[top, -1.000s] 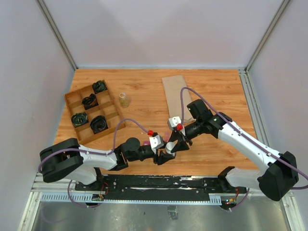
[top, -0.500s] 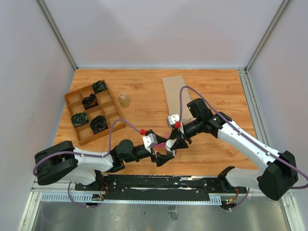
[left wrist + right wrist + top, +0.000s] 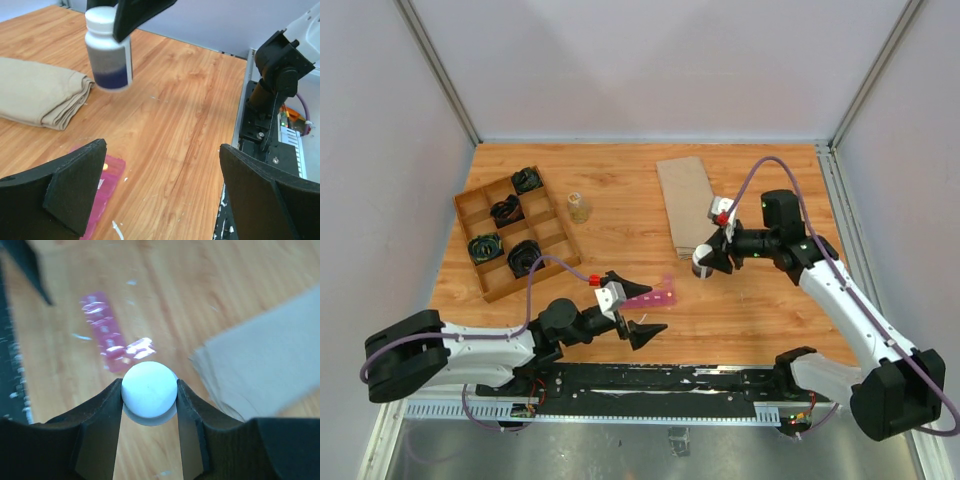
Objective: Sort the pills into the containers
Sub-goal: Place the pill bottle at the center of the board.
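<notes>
The containers (image 3: 659, 298) are a pink strip of small compartments lying on the table; some lids at one end stand up (image 3: 137, 347). An orange pill (image 3: 105, 166) shows in the end compartment of the containers (image 3: 107, 177). My left gripper (image 3: 658, 311) is open, with the strip beside its far finger (image 3: 75, 195) and nothing between the fingers. My right gripper (image 3: 705, 262) is shut on a small white-capped bottle (image 3: 149, 389), lifted off the table to the right of the strip. The bottle (image 3: 108, 55) hangs upright, with a dark blue band low on it.
A folded beige cloth (image 3: 683, 190) lies just behind the bottle. A brown wooden divided tray (image 3: 463, 224) with black items sits at the left. A small clear jar (image 3: 579, 207) stands beside it. The black base rail (image 3: 270, 125) runs along the near table edge.
My left gripper has opened wide and drawn back to the left. The right arm has carried the bottle up and to the right, away from the strip.
</notes>
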Robot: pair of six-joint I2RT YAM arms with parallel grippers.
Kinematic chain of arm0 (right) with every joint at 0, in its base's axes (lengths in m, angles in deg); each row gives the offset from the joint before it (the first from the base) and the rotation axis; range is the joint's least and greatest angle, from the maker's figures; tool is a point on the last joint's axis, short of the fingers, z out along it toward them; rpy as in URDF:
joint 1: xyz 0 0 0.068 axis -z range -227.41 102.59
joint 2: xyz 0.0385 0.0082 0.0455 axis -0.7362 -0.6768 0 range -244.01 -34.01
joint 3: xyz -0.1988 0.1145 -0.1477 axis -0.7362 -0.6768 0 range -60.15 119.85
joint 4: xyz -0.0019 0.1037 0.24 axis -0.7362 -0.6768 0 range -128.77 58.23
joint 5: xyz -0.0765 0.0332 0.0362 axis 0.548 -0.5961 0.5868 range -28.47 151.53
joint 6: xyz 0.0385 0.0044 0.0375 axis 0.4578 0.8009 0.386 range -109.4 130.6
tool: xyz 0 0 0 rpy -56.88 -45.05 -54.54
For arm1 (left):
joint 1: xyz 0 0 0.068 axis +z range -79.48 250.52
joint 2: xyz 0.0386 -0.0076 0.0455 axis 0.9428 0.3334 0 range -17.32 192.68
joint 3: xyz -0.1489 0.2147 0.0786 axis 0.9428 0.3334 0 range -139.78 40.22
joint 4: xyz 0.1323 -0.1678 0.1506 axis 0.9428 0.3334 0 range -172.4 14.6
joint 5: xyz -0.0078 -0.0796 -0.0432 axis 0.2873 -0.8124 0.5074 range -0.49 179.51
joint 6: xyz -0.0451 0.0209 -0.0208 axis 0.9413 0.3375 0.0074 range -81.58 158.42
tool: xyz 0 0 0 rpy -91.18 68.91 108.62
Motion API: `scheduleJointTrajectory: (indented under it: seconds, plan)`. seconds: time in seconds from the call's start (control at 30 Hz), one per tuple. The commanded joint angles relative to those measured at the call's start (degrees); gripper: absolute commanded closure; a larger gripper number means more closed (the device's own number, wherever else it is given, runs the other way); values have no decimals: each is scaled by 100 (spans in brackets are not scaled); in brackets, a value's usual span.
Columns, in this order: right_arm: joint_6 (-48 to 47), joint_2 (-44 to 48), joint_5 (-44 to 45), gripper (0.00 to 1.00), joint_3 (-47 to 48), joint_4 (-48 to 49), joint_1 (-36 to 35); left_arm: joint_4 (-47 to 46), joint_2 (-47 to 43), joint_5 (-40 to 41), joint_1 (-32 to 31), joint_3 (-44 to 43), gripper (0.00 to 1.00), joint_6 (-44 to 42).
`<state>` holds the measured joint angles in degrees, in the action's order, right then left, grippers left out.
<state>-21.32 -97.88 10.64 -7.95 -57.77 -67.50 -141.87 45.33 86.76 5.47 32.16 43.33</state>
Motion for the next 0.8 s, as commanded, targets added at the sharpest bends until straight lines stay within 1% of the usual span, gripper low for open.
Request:
scheduleJointTrajectory:
  seconds: [0.0,0.03,0.1,0.2,0.3,0.43,0.53,0.67,0.77]
  plan:
    - [1412,302,1793,64,-442,1453,601,654,-406,331,7,83,1,-335]
    - [1658,347,2277,62,-554,1764,765,777,-472,314,9,123,1,-459]
    - [2128,331,2902,62,-725,2296,1043,863,-551,266,12,228,1,-771]
    - [2369,-20,3328,63,-675,2735,1443,816,-574,151,68,365,1,-1224]
    - [2592,-701,3377,63,-306,3150,1963,741,-504,60,184,396,1,-1413]
    - [2654,-1907,3376,64,475,3550,2459,267,-383,148,303,573,1,-1440]
    - [2591,-2955,3350,63,1234,3542,2585,-28,-333,280,337,704,1,-1439]
    - [2505,-3845,3410,60,2048,3531,2590,11,-403,282,373,759,1,-1564]
    - [2512,-4343,3428,56,2634,3345,2598,18,-446,212,407,802,1,-1687]
